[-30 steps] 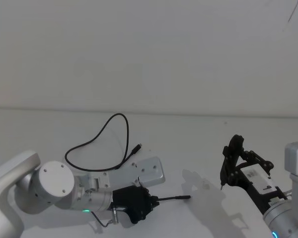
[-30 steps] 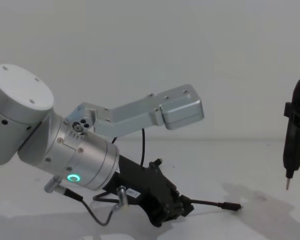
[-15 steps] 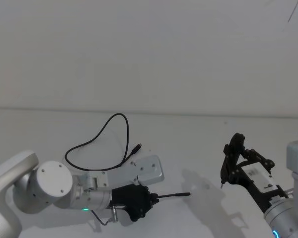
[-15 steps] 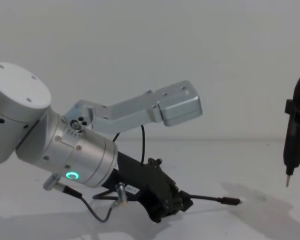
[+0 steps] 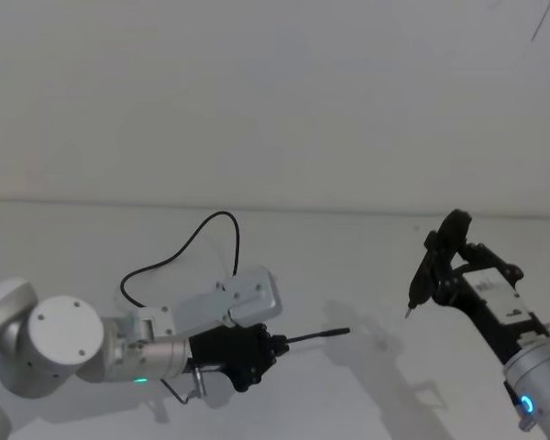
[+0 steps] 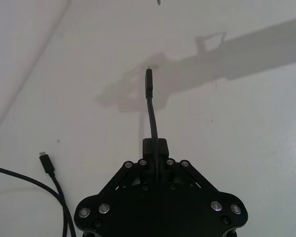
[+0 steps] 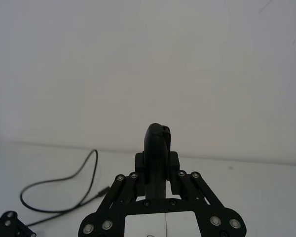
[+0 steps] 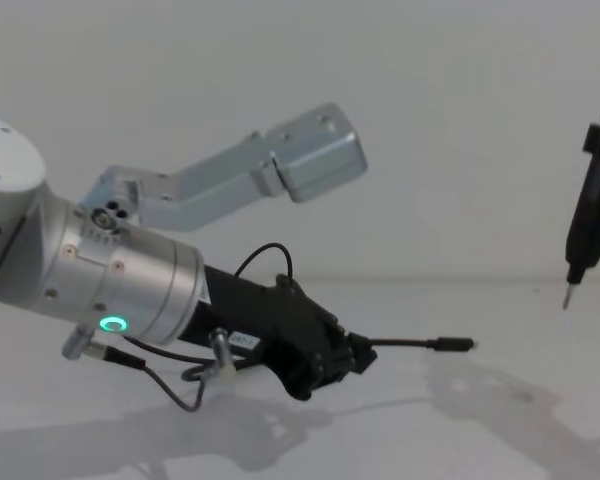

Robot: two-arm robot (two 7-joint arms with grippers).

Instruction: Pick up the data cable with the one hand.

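Note:
The data cable (image 5: 222,214) is a thin black cord looping across the white table behind my left arm. My left gripper (image 5: 273,346) is shut on it near one end, just above the table. The short held piece sticks out forward, ending in a slim plug (image 8: 455,344) that hangs over its own shadow. In the left wrist view the jaws (image 6: 155,148) pinch the cord, and the other plug (image 6: 46,160) lies flat on the table. My right gripper (image 5: 437,270) hovers at the right with its fingers shut on a black tool and the tool's thin pointed tip (image 8: 566,298) aimed down.
The silver camera bracket (image 8: 310,150) juts up over my left wrist. A short wire with silver connectors (image 8: 180,385) loops under that wrist. The white table (image 5: 367,266) runs back to a plain wall, with bare surface between the two arms.
My left gripper has risen and drawn back to the left with the cable end, lifting the plug off the table. My right gripper has moved higher.

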